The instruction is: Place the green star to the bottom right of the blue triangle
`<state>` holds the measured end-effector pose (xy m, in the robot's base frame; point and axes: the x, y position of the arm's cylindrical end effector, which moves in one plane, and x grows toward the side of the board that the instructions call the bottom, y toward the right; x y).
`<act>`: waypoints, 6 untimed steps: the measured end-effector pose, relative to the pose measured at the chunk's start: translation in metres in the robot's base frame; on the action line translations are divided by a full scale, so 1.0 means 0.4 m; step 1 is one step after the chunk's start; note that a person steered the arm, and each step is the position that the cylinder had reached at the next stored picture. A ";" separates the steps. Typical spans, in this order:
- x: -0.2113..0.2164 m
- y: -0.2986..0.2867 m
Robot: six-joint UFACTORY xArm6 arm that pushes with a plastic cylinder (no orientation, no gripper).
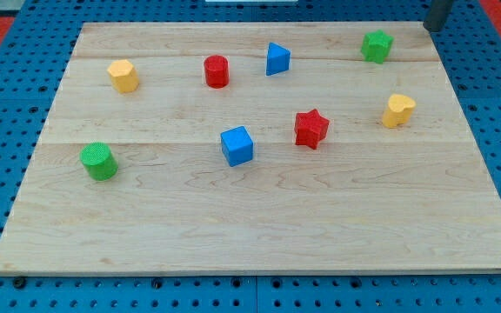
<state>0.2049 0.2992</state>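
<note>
The green star (377, 46) sits near the top right of the wooden board (259, 226). The blue triangle (277, 58) lies to its left, near the top middle. My rod shows at the view's top right corner, and my tip (433, 29) is just off the board's top right corner, up and to the right of the green star, well apart from it.
A red cylinder (217, 71) lies left of the blue triangle. A yellow hexagon (123, 76) is at the upper left. A yellow heart (397, 110), a red star (310, 129), a blue cube (237, 145) and a green cylinder (99, 161) lie lower.
</note>
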 end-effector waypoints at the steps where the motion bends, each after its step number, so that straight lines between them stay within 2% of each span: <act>1: 0.003 0.000; 2: 0.034 0.001; 3: 0.092 -0.115; 4: 0.097 -0.280; 5: 0.164 -0.454; 6: 0.160 -0.482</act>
